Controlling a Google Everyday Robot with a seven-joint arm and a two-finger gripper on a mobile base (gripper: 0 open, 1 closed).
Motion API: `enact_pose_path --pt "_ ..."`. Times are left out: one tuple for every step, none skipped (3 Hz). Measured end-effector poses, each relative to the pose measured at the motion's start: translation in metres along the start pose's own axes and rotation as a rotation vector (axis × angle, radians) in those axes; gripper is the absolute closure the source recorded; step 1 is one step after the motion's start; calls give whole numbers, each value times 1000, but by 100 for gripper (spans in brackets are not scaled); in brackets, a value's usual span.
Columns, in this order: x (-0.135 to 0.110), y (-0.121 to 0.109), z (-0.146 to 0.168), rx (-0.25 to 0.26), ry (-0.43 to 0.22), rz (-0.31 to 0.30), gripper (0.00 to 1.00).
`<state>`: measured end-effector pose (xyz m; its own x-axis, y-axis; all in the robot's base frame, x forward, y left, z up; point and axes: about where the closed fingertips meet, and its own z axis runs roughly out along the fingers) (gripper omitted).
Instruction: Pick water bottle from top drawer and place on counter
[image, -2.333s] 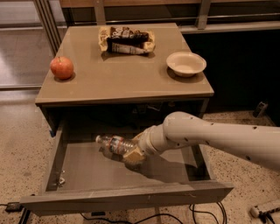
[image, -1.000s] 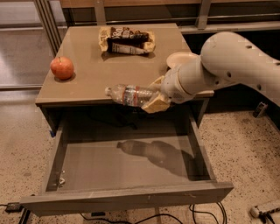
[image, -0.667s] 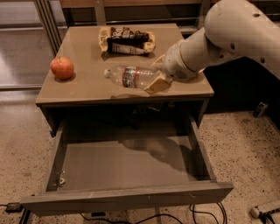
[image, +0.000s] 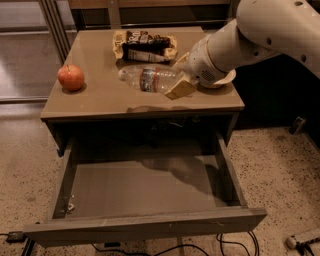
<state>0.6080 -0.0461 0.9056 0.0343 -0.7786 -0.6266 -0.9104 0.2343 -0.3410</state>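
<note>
The water bottle (image: 148, 78) is clear with a red-and-dark label band and lies level, cap end to the left. My gripper (image: 179, 79) is shut on its right end and holds it over the middle of the tan counter (image: 100, 97), a little above the surface with a shadow under it. The white arm reaches in from the upper right. The top drawer (image: 145, 187) stands pulled out below the counter, its bare bottom showing.
A red apple (image: 70, 77) sits at the counter's left. A snack bag (image: 144, 46) lies at the back middle. A white bowl (image: 222, 77) at the right is mostly hidden behind my arm. Cables lie on the speckled floor.
The bottle has been lifted out of the drawer, carried up and back, and now hangs over the counter's middle. The drawer stays open.
</note>
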Motion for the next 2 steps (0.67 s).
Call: enact_pose_path --pt "-1 -12 15 -10 -1 -10 100" --pt "2 -38 45 -30 4 -12 100"
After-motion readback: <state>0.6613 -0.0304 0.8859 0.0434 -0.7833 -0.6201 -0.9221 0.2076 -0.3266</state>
